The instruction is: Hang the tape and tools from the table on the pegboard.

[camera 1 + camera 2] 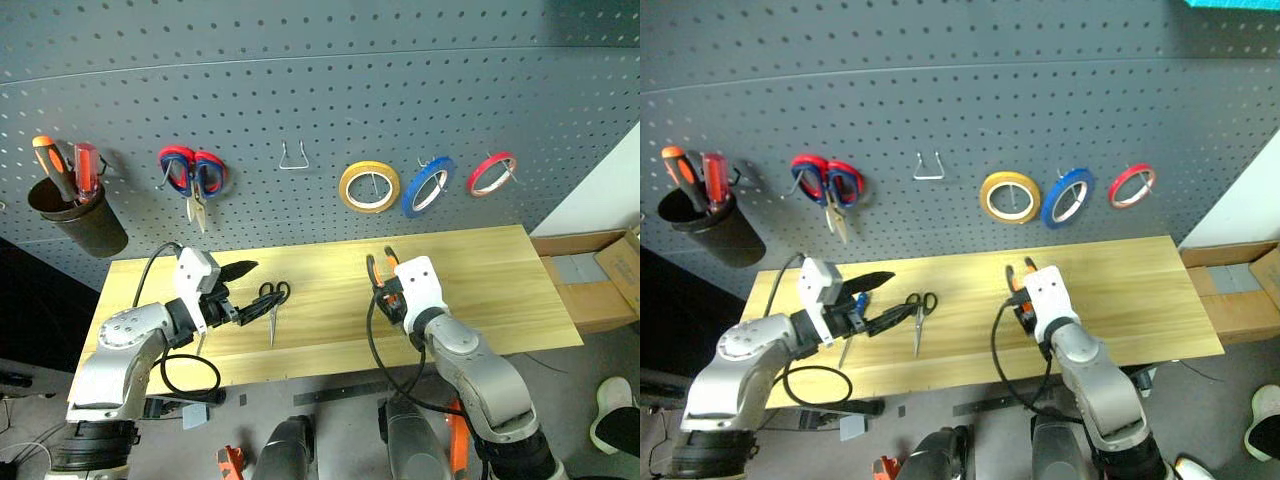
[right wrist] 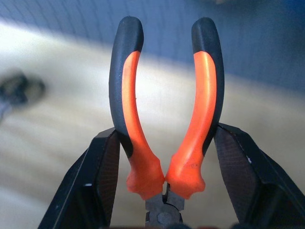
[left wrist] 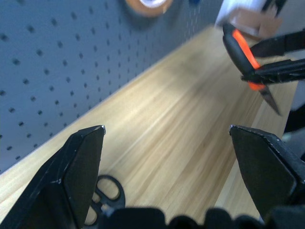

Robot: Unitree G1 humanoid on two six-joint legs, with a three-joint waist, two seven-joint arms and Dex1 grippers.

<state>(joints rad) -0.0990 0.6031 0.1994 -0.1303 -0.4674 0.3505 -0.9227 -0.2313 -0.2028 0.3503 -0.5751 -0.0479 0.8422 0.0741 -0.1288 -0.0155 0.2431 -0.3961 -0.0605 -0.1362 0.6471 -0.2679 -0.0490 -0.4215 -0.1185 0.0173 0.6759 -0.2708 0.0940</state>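
My right gripper (image 2: 167,131) is shut on the orange-and-black pliers (image 2: 131,95), handles pointing away from it, lifted above the middle of the table (image 1: 480,270). My left gripper (image 1: 245,290) stands open over the table's left part, with nothing between its fingers. Just beyond it the small black scissors (image 1: 273,296) lie flat on the wood. Under the left gripper lies the blue-handled screwdriver (image 1: 858,299), partly hidden. The blue tape (image 1: 428,187) hangs on a hook of the grey pegboard (image 1: 300,80).
On the pegboard hang a yellow roll (image 1: 369,187), a red roll (image 1: 491,173) and red-and-blue scissors (image 1: 192,172). An empty metal hook (image 1: 293,158) sits between them. A dark cup (image 1: 78,215) at the left holds orange and red screwdrivers. Cardboard boxes (image 1: 590,280) stand right of the table.
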